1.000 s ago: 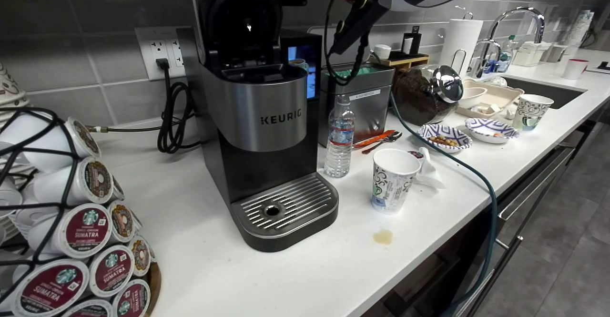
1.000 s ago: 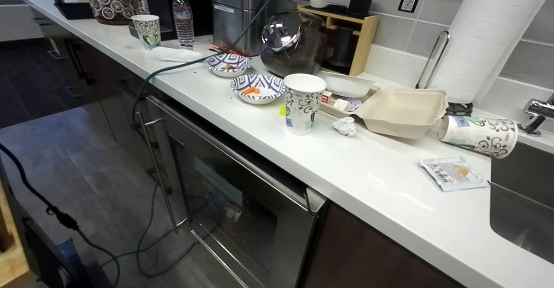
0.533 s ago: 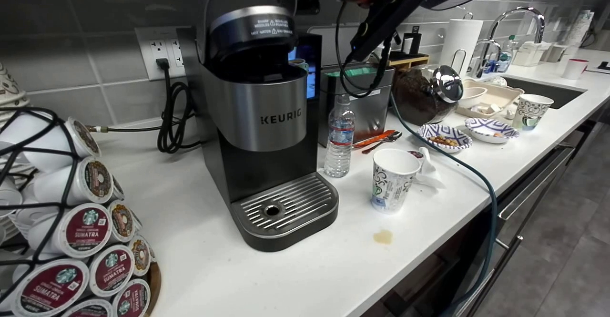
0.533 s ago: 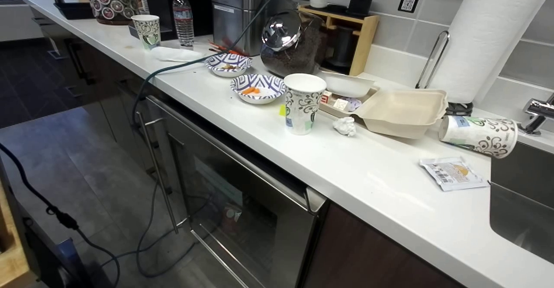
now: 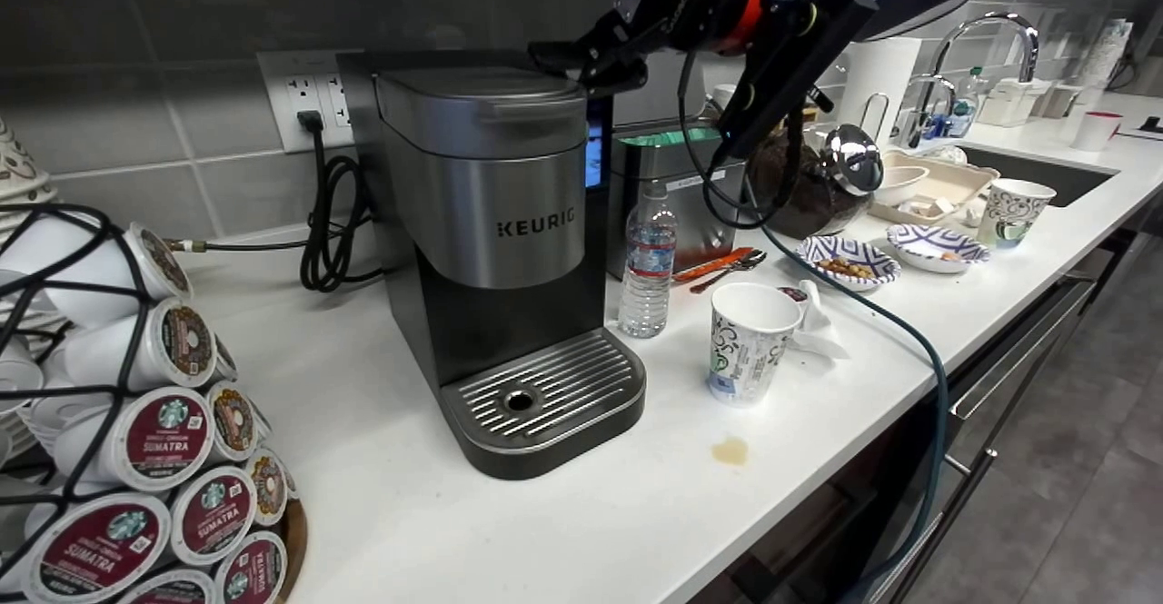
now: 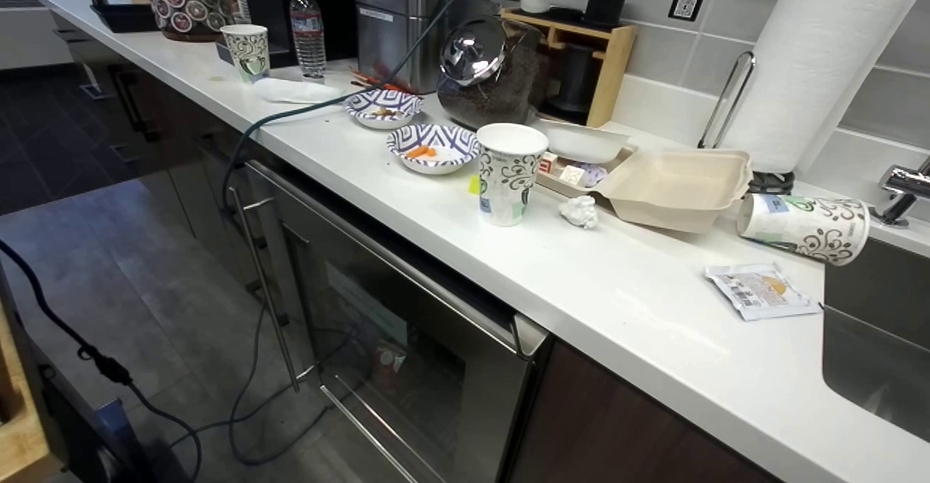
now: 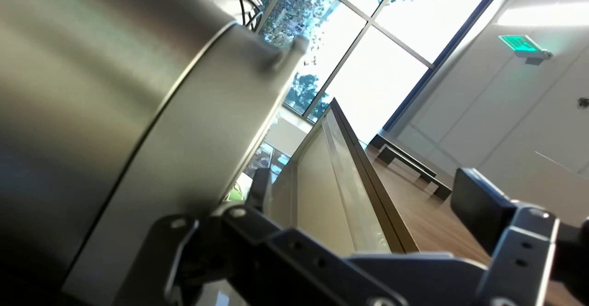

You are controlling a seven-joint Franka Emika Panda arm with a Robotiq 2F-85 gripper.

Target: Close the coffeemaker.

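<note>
The counter [image 5: 363, 495] runs the length of the scene, and the coffeemaker [image 5: 500, 263] stands upright on it, back from the front edge. The job looks all but done: the coffeemaker reads as closed, with no dark gap at its top.

Above its silver face [image 5: 513, 209] the lid [image 5: 482, 113] lies level, the two lined up at the front. The gripper [image 7: 366, 188] is at the lid's right side, jaws spread wide, and holds nothing.

A bottle [image 5: 648, 268] stands just beside the coffeemaker and a cup [image 5: 752, 341] near its base; neither looks to be in the lid's way.

One of the gripper's fingers [image 7: 260, 188] is right by the lid's rim; whether it touches, I cannot tell. A small lip [image 7: 295, 50] juts from the lid's front, in view and ungripped. Under it a thin, even seam [image 7: 155, 116] parts lid from body, with no lift that I can make out.

Whether a latch has caught is hidden. If it has, what is left is only to draw the gripper clear without hooking the lip and raising the lid; if not, a press down at the front would probably finish the closing.
</note>
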